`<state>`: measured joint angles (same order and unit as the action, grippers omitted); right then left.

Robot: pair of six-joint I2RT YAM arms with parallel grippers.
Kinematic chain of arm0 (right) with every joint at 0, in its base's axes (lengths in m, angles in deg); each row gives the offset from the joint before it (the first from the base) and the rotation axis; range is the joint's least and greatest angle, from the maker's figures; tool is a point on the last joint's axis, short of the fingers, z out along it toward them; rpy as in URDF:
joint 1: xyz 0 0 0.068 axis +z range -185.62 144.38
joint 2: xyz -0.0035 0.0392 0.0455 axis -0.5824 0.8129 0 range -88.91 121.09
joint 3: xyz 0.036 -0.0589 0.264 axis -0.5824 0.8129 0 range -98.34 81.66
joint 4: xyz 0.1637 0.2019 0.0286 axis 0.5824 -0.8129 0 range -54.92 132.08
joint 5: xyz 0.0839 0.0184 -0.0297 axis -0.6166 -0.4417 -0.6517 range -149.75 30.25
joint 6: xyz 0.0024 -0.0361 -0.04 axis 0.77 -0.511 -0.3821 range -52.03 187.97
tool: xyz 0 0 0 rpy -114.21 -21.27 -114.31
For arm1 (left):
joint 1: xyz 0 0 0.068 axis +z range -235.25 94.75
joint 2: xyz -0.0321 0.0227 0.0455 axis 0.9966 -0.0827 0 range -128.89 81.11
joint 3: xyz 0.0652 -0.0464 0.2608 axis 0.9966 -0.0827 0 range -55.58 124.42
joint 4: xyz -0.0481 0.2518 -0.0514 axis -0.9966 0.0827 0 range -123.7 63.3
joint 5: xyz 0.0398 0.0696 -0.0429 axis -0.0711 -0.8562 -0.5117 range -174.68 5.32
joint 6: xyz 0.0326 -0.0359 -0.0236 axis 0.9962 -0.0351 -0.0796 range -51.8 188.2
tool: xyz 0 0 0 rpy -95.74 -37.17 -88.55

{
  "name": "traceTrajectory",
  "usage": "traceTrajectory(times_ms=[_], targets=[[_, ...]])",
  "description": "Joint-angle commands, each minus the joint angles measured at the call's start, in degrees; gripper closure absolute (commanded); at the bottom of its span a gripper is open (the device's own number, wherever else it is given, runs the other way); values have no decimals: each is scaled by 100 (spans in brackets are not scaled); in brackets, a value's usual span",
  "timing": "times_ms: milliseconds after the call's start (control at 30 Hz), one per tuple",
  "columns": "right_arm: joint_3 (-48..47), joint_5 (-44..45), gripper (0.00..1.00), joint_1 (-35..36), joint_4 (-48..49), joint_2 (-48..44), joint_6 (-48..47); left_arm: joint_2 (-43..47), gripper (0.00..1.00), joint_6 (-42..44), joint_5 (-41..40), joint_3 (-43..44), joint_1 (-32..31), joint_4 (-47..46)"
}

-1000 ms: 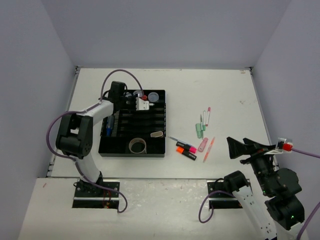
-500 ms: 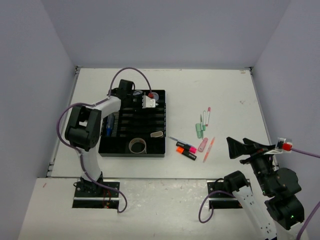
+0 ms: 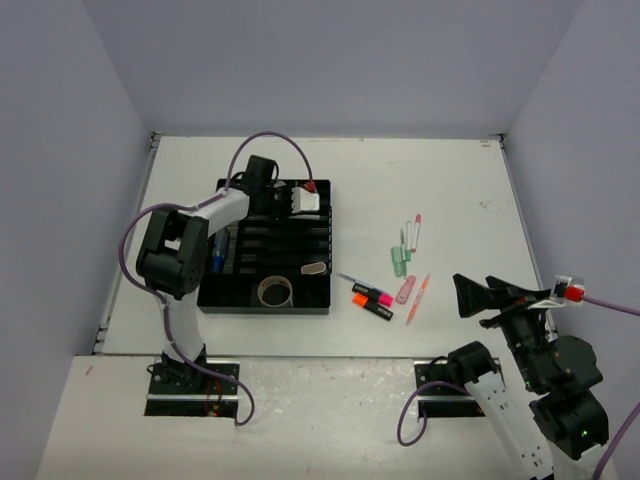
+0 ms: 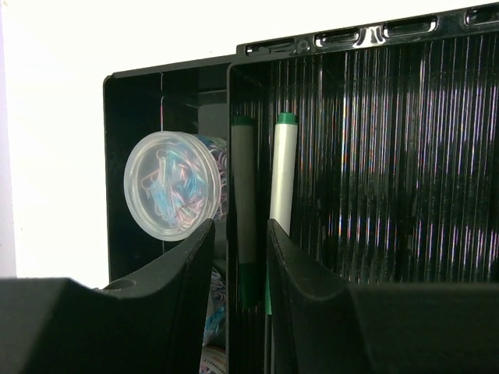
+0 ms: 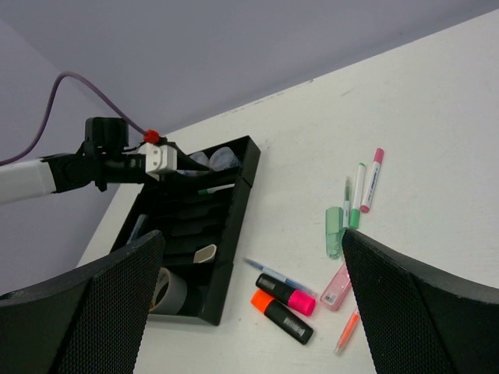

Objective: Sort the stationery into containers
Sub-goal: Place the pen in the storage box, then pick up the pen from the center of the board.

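Observation:
The black organiser tray (image 3: 265, 308) holds a grey tape roll (image 3: 275, 292), a blue-capped tube (image 3: 217, 256) and a clear round tub (image 4: 173, 185). My left gripper (image 3: 315, 203) hovers over the tray's far right corner. Its jaws stand a little apart with nothing gripped (image 4: 240, 226). A green-capped white pen (image 4: 282, 171) lies in the slot below it. On the table right of the tray lie an orange highlighter (image 3: 372, 308), a pink highlighter (image 3: 372, 293), thin pens (image 3: 411, 235), a green item (image 3: 399, 262) and a pink item (image 3: 405, 290). My right gripper (image 3: 500, 296) is wide open and empty, raised at the near right.
A small beige piece (image 3: 313, 268) sits in a tray slot. A thin orange pen (image 3: 418, 298) and a thin blue pen (image 3: 350, 279) lie beside the highlighters. Grey walls enclose the table on three sides. The left arm's purple cable (image 3: 270, 140) arcs over the tray's far edge.
My left gripper has swung right and farther back along the tray's far end. The right arm and the items on the table have not moved.

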<state>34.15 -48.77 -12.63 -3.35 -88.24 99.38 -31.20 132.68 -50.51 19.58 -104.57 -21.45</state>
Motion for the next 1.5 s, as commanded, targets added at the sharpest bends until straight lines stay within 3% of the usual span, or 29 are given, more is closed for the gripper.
traceTrajectory(times_ms=[0,100,200,267,367,500,567,767,967,1100,1300,1467], targets=[[13,-42,1,22,132,49,-92,237,65,-60,-86,245,-69,220],[22,-44,1,22,148,56,-92,511,65,-203,-106,291,-181,260],[22,-44,1,22,148,48,-83,787,54,-954,-712,717,-617,200],[22,-35,1,14,148,31,-75,772,37,-1569,-1222,1112,-1078,198],[22,-6,1,16,148,30,-66,316,0,-2829,-2082,2295,-1707,557],[40,53,1,22,151,27,-57,-676,0,-4275,-3315,4066,-2391,1202],[40,54,1,22,157,31,-57,-1008,0,-4738,-3608,4328,-2598,1332],[40,83,1,22,157,53,-54,-2071,0,-7347,-4008,5259,-2937,1252],[48,106,1,22,148,47,-47,-2605,3,-8096,-4779,5215,-3300,706],[59,106,1,22,148,17,-39,-2840,23,-8618,-4795,5080,-3336,411],[66,99,1,21,155,-30,-39,-3067,43,-8854,-4813,4976,-3395,212],[75,91,1,22,163,-38,-39,-3279,51,-8850,-4838,5107,-3410,152]])
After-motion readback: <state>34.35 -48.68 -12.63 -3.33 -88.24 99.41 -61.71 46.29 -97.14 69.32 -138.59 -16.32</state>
